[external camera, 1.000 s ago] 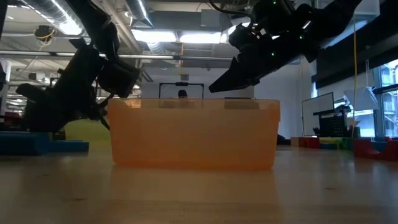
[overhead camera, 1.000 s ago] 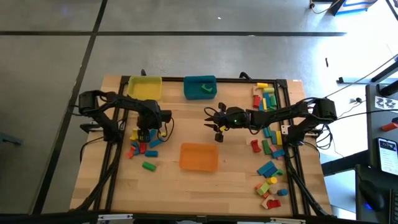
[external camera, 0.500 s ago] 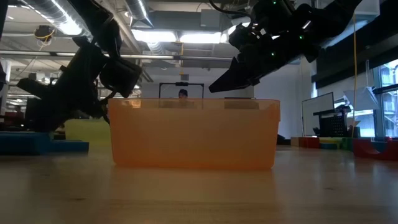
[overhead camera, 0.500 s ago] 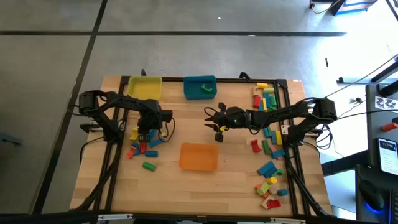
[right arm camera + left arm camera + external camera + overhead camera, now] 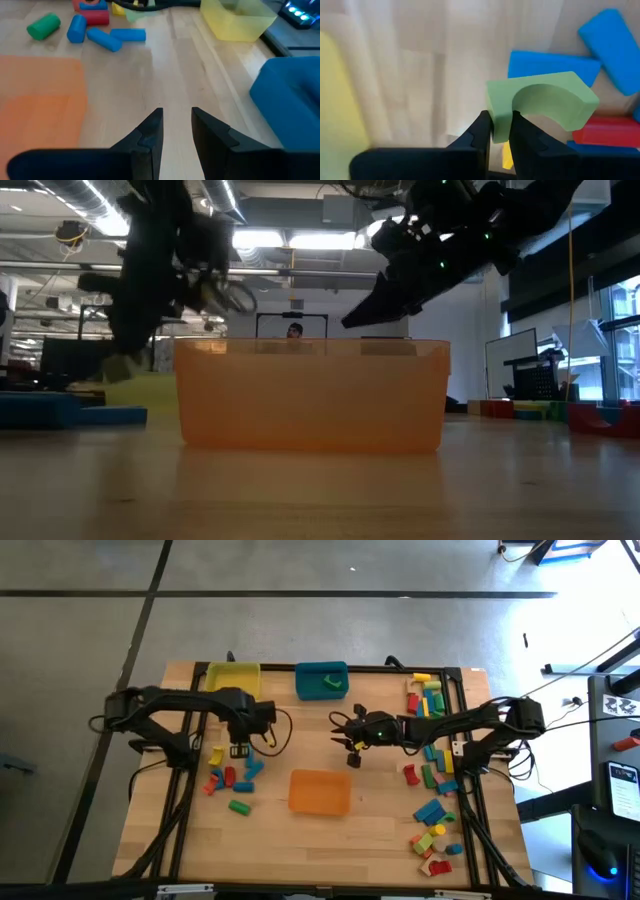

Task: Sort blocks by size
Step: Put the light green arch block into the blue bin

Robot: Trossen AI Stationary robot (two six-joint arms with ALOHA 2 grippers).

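We count three rectangular plastic bins on the wooden table: one yellow bin [image 5: 232, 679], one teal bin [image 5: 321, 679] and one translucent orange bin [image 5: 320, 791]. Two dark robot arms reach over the table, so two grippers: the left gripper [image 5: 240, 750] and the right gripper [image 5: 352, 753]. The small wooden blocks lie in two groups, a left cluster [image 5: 230, 778] of roughly eight and a right scatter [image 5: 432, 755] too crowded for an exact count. One pale green arch block [image 5: 542, 104] sits in the left gripper's fingers.

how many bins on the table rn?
3. Yellow bin at the far left, teal bin beside it at far centre, orange bin in the middle, nearer the front.
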